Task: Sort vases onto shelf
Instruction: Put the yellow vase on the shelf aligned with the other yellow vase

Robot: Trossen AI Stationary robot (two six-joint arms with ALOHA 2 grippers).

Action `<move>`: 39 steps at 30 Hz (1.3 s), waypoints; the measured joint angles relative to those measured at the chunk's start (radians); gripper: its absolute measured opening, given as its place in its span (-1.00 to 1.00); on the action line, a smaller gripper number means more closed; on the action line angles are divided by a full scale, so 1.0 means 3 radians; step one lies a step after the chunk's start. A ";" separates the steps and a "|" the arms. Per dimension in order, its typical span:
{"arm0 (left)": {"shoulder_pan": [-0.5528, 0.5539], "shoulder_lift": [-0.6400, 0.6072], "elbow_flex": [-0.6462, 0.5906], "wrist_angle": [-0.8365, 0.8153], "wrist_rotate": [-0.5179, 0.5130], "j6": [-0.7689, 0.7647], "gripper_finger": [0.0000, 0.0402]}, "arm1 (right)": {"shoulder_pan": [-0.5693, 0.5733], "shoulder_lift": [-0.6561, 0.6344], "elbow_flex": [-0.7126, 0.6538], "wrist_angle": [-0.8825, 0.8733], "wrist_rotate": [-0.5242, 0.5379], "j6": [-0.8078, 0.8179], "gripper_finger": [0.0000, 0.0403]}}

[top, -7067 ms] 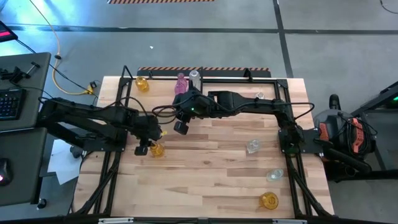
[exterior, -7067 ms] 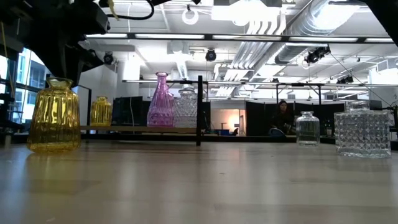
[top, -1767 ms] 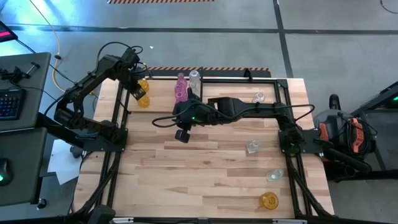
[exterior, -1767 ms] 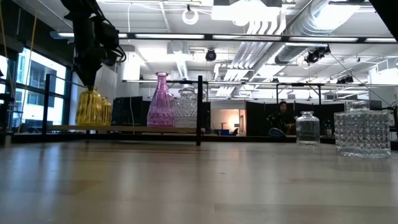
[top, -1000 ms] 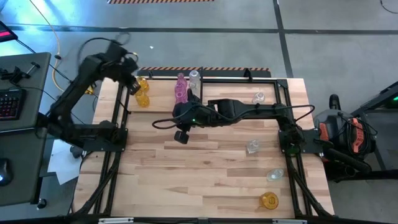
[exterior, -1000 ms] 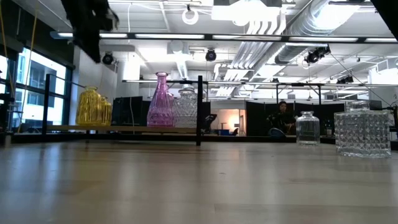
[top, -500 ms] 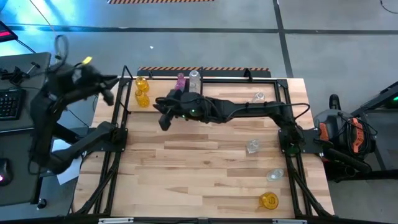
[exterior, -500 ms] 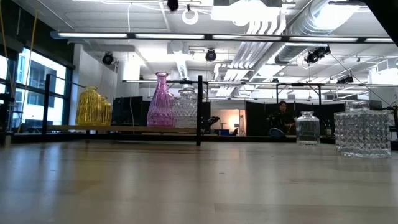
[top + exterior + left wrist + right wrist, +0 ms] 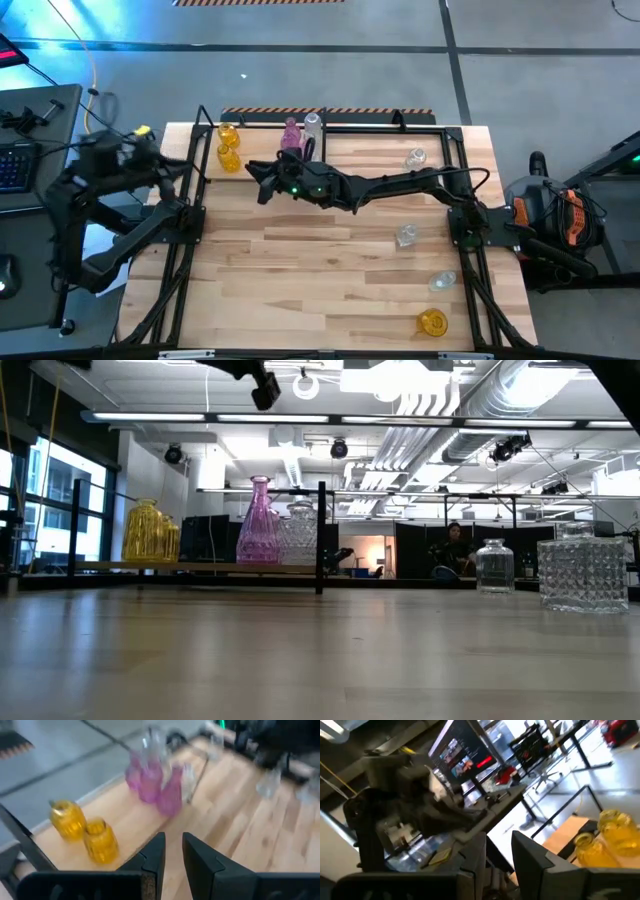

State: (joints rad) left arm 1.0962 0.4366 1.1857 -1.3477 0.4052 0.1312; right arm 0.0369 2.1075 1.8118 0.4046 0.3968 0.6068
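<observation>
The shelf (image 9: pixel 262 180) holds 2 yellow vases (image 9: pixel 229 146), 3 pink vases (image 9: pixel 291 133) and 2 clear vases (image 9: pixel 313 125) (both empty grippers (image 9: pixel 172 851) (image 9: pixel 499 850) slightly apart).

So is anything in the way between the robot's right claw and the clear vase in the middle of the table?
Nothing visible blocks it. The right gripper hangs near the shelf, and only bare tabletop lies between it and the clear vase.

Bright overhead ceiling lights, soft shadows, both wrist views motion-blurred
</observation>
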 joint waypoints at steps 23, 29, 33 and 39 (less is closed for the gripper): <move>-0.0570 0.0009 -0.1507 0.1438 -0.0116 -0.0070 -1.00 | -0.0036 -0.0003 0.0658 -0.0541 -0.0103 -0.1391 -0.62; -0.0657 0.0261 -0.1527 0.1474 -0.0574 -0.0437 -1.00 | -0.0056 -0.0003 0.0850 -0.0832 -0.0101 -0.1621 -0.62; -0.0793 0.0525 -0.1627 0.1611 -0.0713 -0.0794 -1.00 | -0.0081 -0.0003 0.0908 -0.0877 -0.0101 -0.1731 -0.62; -0.1220 0.0676 -0.1805 0.2293 -0.0903 -0.1062 -1.00 | -0.0128 -0.0004 0.0945 -0.0923 -0.0100 -0.1764 -0.62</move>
State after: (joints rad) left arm 0.7301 0.6395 0.6441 -0.6599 0.1344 -0.1874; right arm -0.0014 2.1063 2.0953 0.1276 0.3668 0.0776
